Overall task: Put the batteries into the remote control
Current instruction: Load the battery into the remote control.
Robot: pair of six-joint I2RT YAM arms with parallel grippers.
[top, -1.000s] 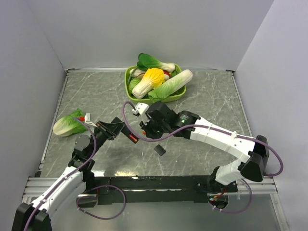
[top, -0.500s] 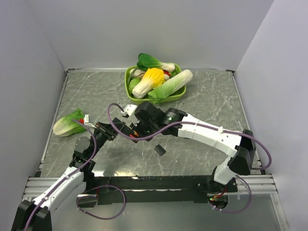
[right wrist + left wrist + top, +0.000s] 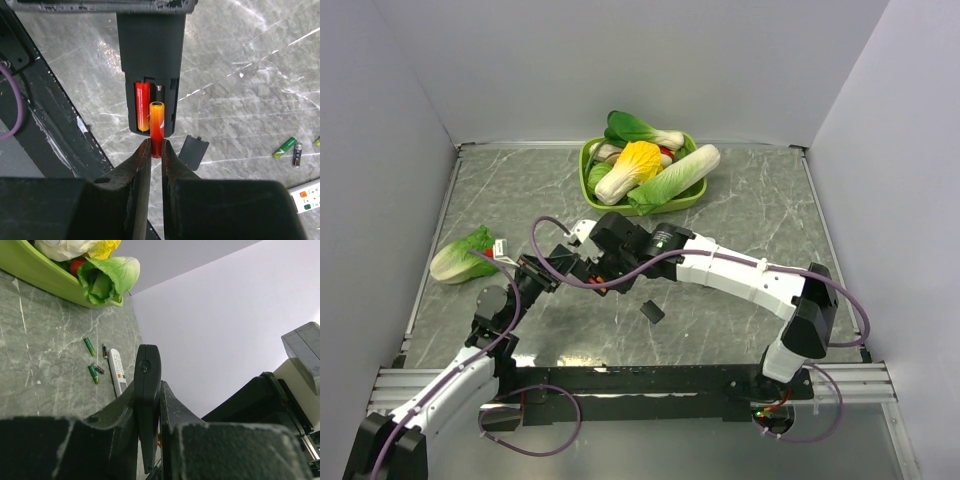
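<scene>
My left gripper [image 3: 148, 390] is shut on the black remote control [image 3: 148, 371], held edge-on above the table; it also shows in the top view [image 3: 552, 268]. In the right wrist view the remote [image 3: 150, 45] has its battery bay open, with one red battery [image 3: 142, 112] in the left slot. My right gripper [image 3: 156, 142] is shut on an orange-red battery [image 3: 157, 120] whose tip lies over the right slot. Loose green batteries [image 3: 284, 147] lie on the table; they also show in the left wrist view [image 3: 89, 346].
The small black cover [image 3: 193, 152] lies on the table below the remote, also seen from above [image 3: 653, 311]. A white remote [image 3: 117, 371] lies by the loose batteries. A green basket [image 3: 588, 150] of toy vegetables stands at the back; a toy cabbage [image 3: 463, 256] lies at the left.
My right arm has moved left with the battery, up to the remote held in the left gripper. The left arm has hardly moved.
</scene>
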